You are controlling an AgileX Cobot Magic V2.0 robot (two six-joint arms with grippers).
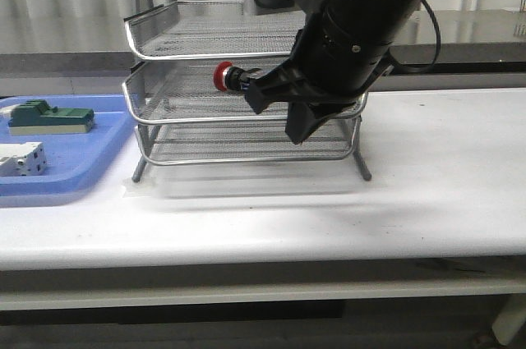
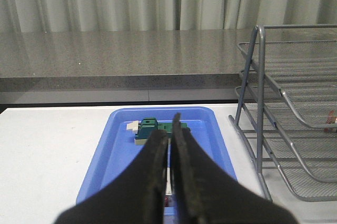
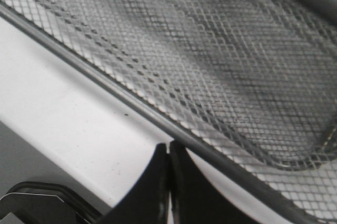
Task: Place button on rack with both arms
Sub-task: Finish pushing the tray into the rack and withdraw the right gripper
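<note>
One button (image 1: pixel 223 77) beside right gripper (image 1: pixel 279 111)

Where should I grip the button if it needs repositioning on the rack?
The button lies sideways on the middle tier, red cap leftward, with the top tier overhead. So probably grip its black body behind the cap, coming in through the rack's open front.

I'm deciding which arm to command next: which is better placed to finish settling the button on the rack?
Right, probably. The right gripper is already at the rack, beside the button at the middle tier. The left gripper hangs shut over the blue tray, off to the rack's side.
</note>
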